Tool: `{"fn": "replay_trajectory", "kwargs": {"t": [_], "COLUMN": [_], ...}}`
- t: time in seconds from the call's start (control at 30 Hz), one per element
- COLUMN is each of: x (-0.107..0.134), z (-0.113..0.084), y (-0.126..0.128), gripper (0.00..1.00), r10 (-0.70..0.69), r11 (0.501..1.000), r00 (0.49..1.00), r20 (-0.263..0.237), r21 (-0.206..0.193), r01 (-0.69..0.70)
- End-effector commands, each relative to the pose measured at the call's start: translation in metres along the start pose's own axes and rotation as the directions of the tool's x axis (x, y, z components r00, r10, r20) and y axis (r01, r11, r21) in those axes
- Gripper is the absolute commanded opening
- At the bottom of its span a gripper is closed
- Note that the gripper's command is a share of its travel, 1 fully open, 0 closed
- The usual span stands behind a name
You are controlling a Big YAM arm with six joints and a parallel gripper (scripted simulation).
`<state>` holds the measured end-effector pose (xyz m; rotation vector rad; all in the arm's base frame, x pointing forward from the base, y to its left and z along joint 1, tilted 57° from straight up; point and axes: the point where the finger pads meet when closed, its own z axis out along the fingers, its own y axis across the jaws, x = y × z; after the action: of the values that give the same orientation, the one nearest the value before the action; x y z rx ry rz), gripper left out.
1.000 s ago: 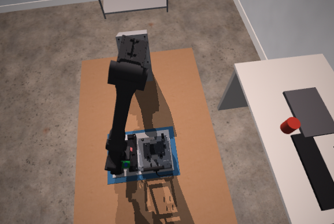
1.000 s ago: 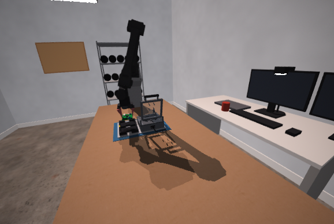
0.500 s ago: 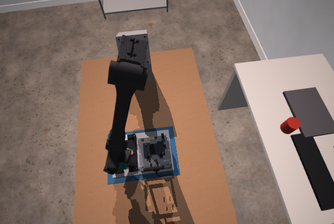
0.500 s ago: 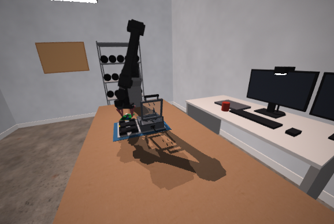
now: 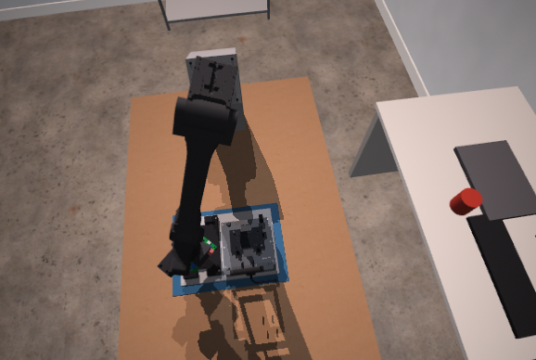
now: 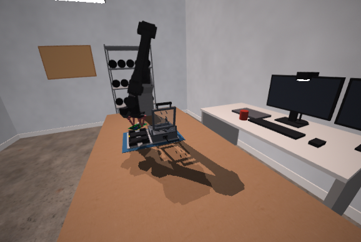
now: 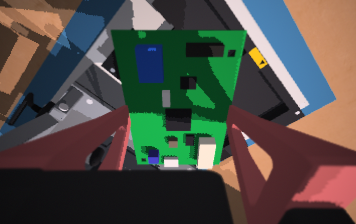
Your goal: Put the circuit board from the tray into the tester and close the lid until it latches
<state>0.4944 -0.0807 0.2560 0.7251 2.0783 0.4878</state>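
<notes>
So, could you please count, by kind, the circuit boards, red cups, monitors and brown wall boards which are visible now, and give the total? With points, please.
Circuit board (image 5: 207, 240) (image 6: 137, 126) (image 7: 150, 122): 1
Red cup (image 5: 471, 199) (image 6: 243, 115): 1
Monitors (image 6: 303, 96) (image 6: 358, 106): 2, one cut off by the picture edge
Brown wall board (image 6: 67, 62): 1
Total: 5

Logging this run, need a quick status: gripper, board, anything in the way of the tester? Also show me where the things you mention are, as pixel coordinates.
Gripper (image 5: 198, 257) (image 6: 137, 121) (image 7: 178, 112) shut on circuit board (image 5: 210, 243) (image 6: 137, 126) (image 7: 210, 95). Board raised above tray (image 6: 138, 137), face up. Tester lid (image 6: 163, 118) standing open; no obstruction seen.
</notes>
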Motion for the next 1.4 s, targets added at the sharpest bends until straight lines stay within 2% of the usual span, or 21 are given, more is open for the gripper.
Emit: {"fn": "replay_trajectory", "kwargs": {"t": [0.0, 0.47, 0.53, 1.0, 1.37], "x": [-0.0107, -0.0106, -0.0106, -0.0105, -0.0104], "z": [-0.0171, -0.017, -0.017, -0.0169, -0.0169], "y": [-0.0019, -0.0022, -0.0022, -0.0024, -0.0025], "gripper": [0.72, 0.72, 0.72, 0.72, 0.72], "r10": [0.107, 0.372, 0.372, 0.556, 0.633], "r11": [0.994, 0.928, 0.928, 0.831, 0.774], "r00": [0.994, 0.928, 0.928, 0.831, 0.774], "r20": [0.035, 0.033, 0.033, 0.03, 0.028], "r21": [-0.003, -0.012, -0.012, -0.017, -0.02], "r01": [-0.107, -0.372, -0.372, -0.556, -0.633]}}
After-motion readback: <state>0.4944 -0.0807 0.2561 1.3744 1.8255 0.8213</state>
